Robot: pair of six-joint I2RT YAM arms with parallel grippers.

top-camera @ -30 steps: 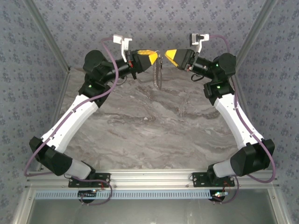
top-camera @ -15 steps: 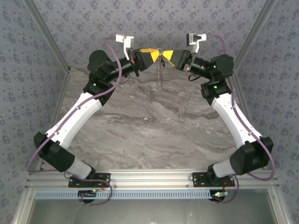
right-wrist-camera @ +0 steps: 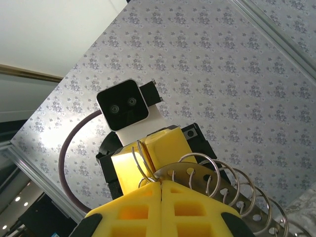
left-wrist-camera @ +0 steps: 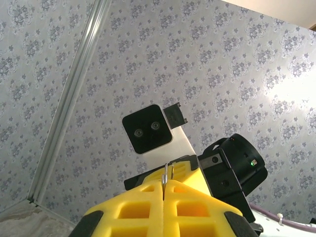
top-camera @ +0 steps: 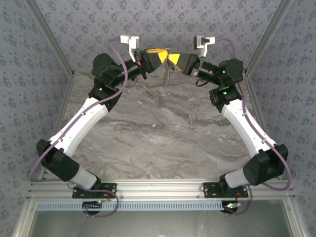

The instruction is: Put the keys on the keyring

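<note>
L claw (top-camera: 162, 58) & R claw (top-camera: 172, 58) meet tip to tip, high over far side of marble table (top-camera: 158, 128). Both clenched on keyring (top-camera: 168, 75); its wire is pinched at the tips, rest dangles below.

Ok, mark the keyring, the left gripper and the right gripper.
keyring (top-camera: 168, 75), top external view, middle of the hanging loop.
left gripper (left-wrist-camera: 164, 186), left wrist view, seam between its shut fingertips.
right gripper (right-wrist-camera: 160, 185), right wrist view, seam between its shut fingertips.

The keyring (right-wrist-camera: 212, 185) is cut off at the right wrist view's lower right corner
</note>
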